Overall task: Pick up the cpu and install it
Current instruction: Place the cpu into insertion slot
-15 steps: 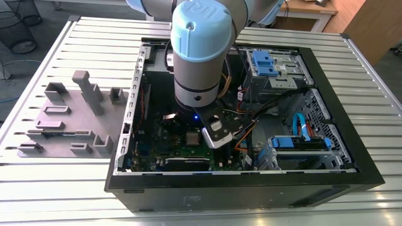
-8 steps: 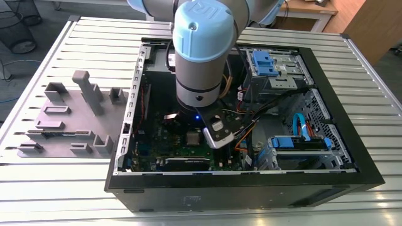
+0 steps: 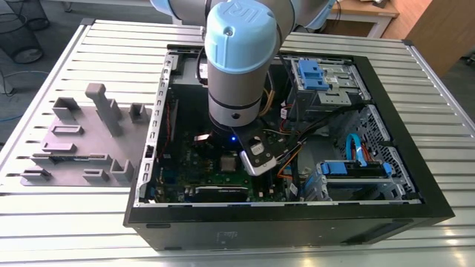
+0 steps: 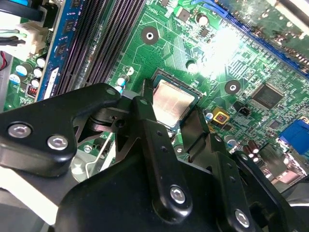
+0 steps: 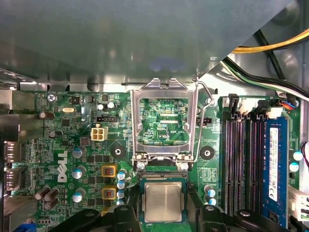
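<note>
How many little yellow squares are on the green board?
2 in the first wrist view: one yellow square nearer the white plug, a second yellow square just past it, beside the cpu. More may hide under the tool.

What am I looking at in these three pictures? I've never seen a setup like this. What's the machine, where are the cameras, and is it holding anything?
The machine is a robot arm reaching into an open computer case that lies on a slatted metal table. Grey fixture blocks stand on the exterior view's left. That picture comes from a camera off the arm. The other two come from cameras riding near the arm's wrist, looking at the green motherboard. There the hinged metal socket frame stands open, and the gripper is right at the cpu, a small silver square at the socket. Whether it is clamped on the chip, I cannot tell.
</note>
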Action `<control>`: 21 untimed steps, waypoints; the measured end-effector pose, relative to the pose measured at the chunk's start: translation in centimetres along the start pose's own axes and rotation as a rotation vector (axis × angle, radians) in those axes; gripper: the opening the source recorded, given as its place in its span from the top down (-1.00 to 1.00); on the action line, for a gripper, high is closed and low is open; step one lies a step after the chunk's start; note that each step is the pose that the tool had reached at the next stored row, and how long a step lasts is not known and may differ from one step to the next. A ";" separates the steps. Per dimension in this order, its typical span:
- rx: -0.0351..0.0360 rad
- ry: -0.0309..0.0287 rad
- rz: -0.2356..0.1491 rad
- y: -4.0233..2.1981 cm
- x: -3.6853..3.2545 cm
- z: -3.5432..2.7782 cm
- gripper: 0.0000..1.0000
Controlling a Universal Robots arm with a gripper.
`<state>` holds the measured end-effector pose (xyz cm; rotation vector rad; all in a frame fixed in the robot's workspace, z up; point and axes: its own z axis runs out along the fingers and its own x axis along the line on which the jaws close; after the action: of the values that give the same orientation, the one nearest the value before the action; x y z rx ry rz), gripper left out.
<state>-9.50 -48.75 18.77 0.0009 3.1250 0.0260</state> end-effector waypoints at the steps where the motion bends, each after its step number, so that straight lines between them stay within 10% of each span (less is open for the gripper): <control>1: 0.0000 0.0000 0.000 0.00 0.01 0.00 0.06; 21: -0.0001 -0.0001 0.000 0.00 0.34 0.03 0.06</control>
<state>-9.84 -48.75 18.73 0.0010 3.1249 0.0261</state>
